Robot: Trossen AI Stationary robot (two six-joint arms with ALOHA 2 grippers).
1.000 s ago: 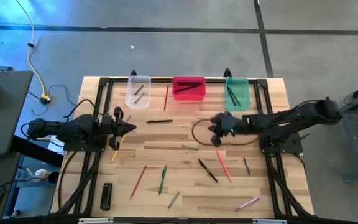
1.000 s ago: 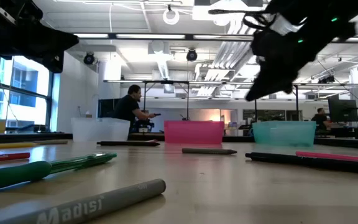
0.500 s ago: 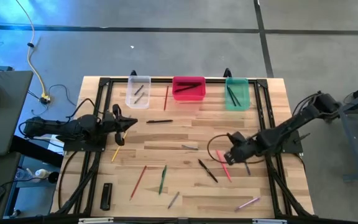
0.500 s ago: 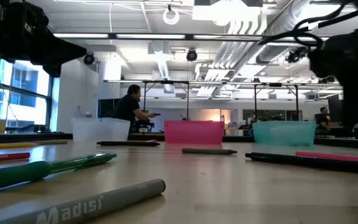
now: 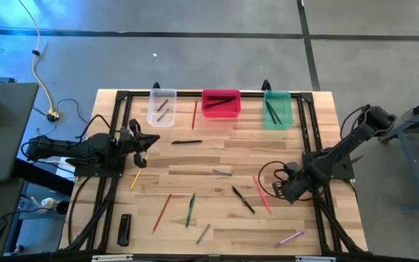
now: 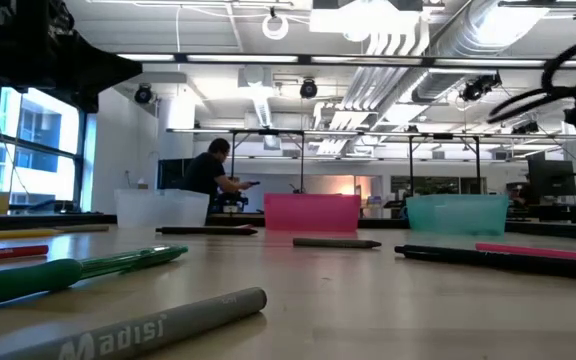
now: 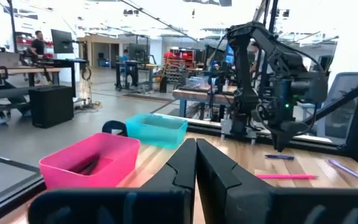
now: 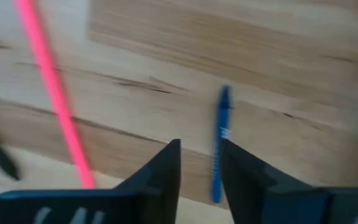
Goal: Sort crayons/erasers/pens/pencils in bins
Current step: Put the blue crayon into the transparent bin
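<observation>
Thin sticks lie flat over the wooden table [image 5: 217, 156]. They include a pink-red one [image 5: 261, 193], a black one [image 5: 243, 199] and a green one [image 5: 190, 209]. At the far edge stand a clear bin [image 5: 161, 107], a pink-red bin [image 5: 220, 103] and a green bin [image 5: 277, 108]. My right gripper [image 8: 197, 163] hangs open near the right side, pointing down. A blue pen [image 8: 219, 143] lies on the wood just below one finger, and the pink-red stick [image 8: 55, 99] lies off to the side. My left gripper [image 7: 196, 163] is shut and holds nothing at the table's left [image 5: 148, 142].
A flat black bar [image 5: 124, 228] lies near the front left corner. A dark metal frame [image 5: 115, 145] runs along both sides and the far edge. A person [image 6: 208, 175] stands in the room behind the table. Bare wood lies in the middle, between the black stick [image 5: 186, 142] and the grey one [image 5: 222, 172].
My right gripper has swung from the table's middle toward the near right and has gone down, ending low over the blue pen. The sticks and bins have kept their places.
</observation>
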